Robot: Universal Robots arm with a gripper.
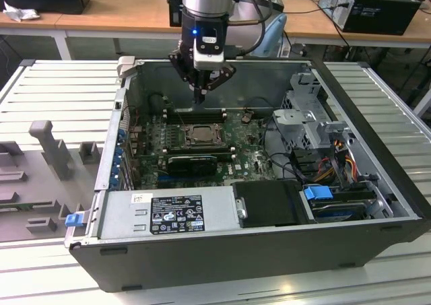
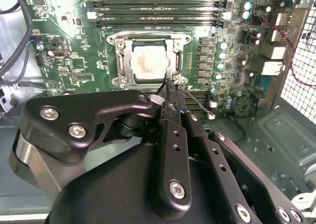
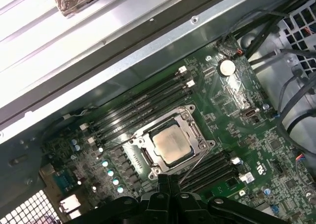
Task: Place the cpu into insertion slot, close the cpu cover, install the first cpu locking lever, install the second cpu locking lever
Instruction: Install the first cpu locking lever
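The gripper (image 2: 170,88) hangs low over the green board (image 2: 54,31), its fingers pinched together on nothing I can make out, right beside a thin locking lever (image 2: 197,104) standing loose off the socket's edge. If those tips skid off so thin a wire, I'd fear they'd gouge the board. Just beyond, the cpu (image 2: 146,65) lies in the insertion slot (image 2: 148,35) under the cpu cover (image 2: 127,63), which could lift if the lever springs.

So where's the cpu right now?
The cpu sits in the insertion slot, centre-left in the exterior view, framed by the cpu cover, between memory slots.
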